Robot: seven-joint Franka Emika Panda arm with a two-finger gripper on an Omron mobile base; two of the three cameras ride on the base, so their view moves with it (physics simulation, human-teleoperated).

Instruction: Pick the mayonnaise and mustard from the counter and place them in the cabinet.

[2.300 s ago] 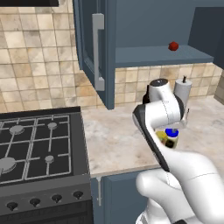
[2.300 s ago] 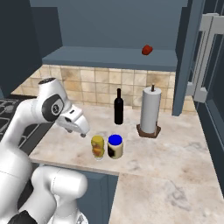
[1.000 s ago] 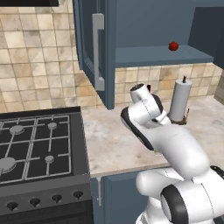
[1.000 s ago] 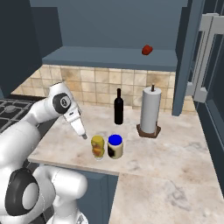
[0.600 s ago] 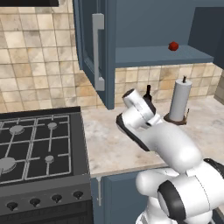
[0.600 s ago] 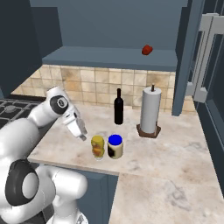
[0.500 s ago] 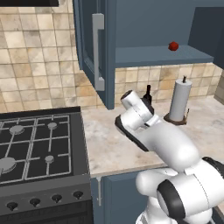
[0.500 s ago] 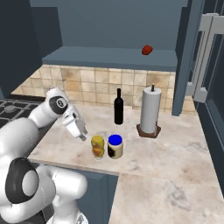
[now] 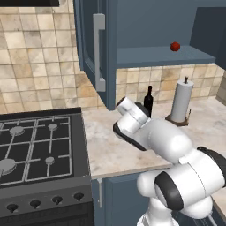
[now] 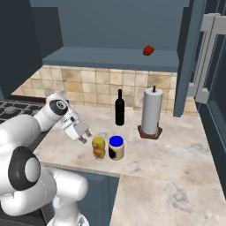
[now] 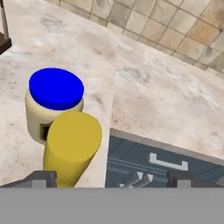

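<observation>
The mustard (image 10: 98,148), a small yellow bottle, stands near the counter's (image 10: 167,154) front edge, with the blue-lidded mayonnaise (image 10: 116,147) touching or nearly touching its right side. My gripper (image 10: 84,136) hangs open just left of the mustard, a little above the worktop, pointing at it. In the hand view the mustard (image 11: 72,143) is close in front near the left fingertip (image 11: 38,178), and the mayonnaise (image 11: 55,98) sits right behind it. The cabinet stands open, its door and grey bar handle (image 9: 98,52) at the left and its blue shelf (image 10: 114,57) above the counter.
A tall dark wine bottle (image 10: 119,107) and a paper towel roll (image 10: 151,111) stand at the back of the counter. A small red ball (image 10: 148,50) lies on the shelf. The black gas stove (image 9: 35,150) is to the left. A second door with a handle (image 10: 205,57) hangs open on the right.
The arm has swung down and to the left, bringing the open gripper lower and close beside the mustard. The jar and bottle have not moved.
</observation>
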